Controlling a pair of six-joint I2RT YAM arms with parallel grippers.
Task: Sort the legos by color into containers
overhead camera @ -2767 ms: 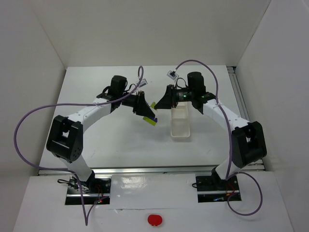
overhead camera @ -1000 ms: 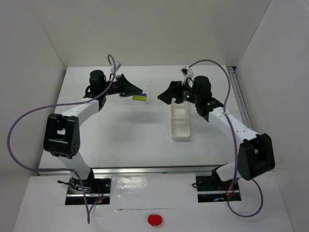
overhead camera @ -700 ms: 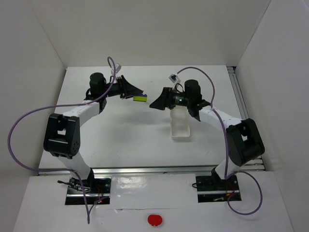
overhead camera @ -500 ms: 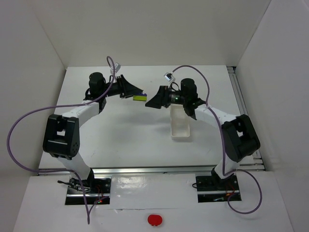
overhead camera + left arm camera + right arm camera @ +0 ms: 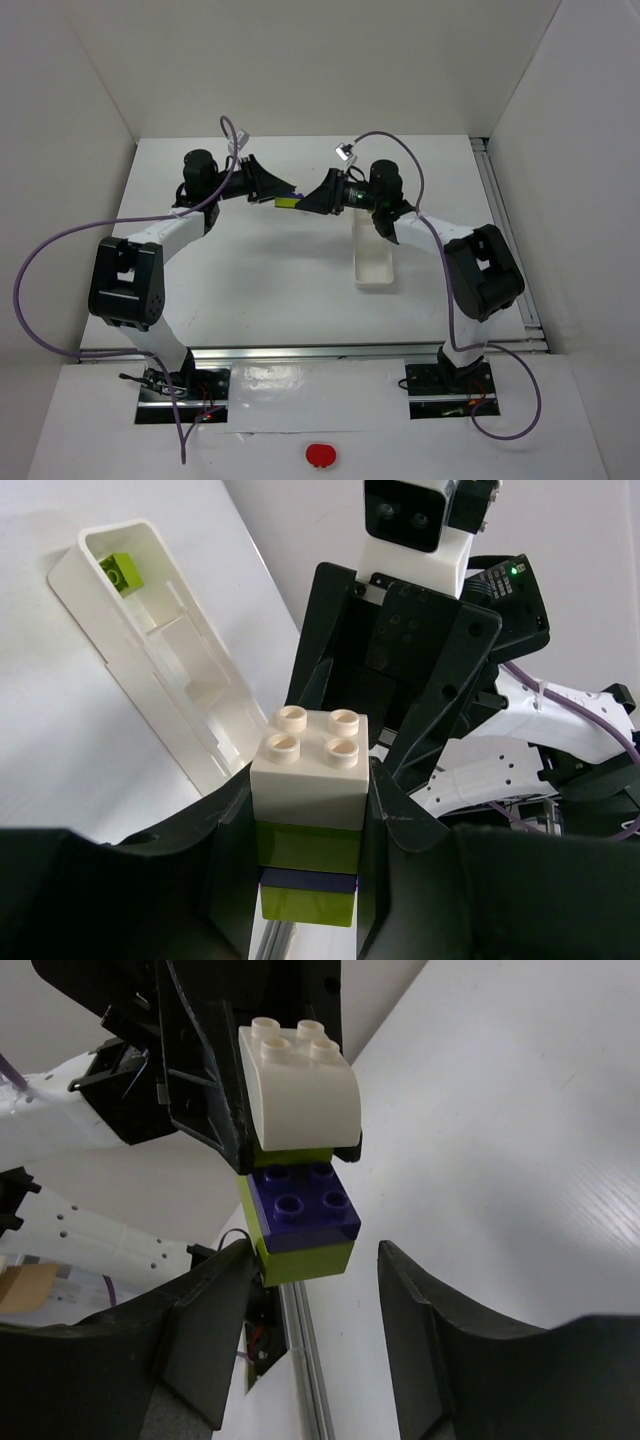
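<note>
Legos form one stack, white, green, purple, green, clamped by the left gripper in the air just left of the tray's far end. The right gripper faces it, jaws partly apart around the end green brick; another green lego lies in an end compartment of the tray.

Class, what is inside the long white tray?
One yellow-green brick lies in one end compartment of the tray; the middle looks bare. Its other end is hidden behind the left gripper.
</note>
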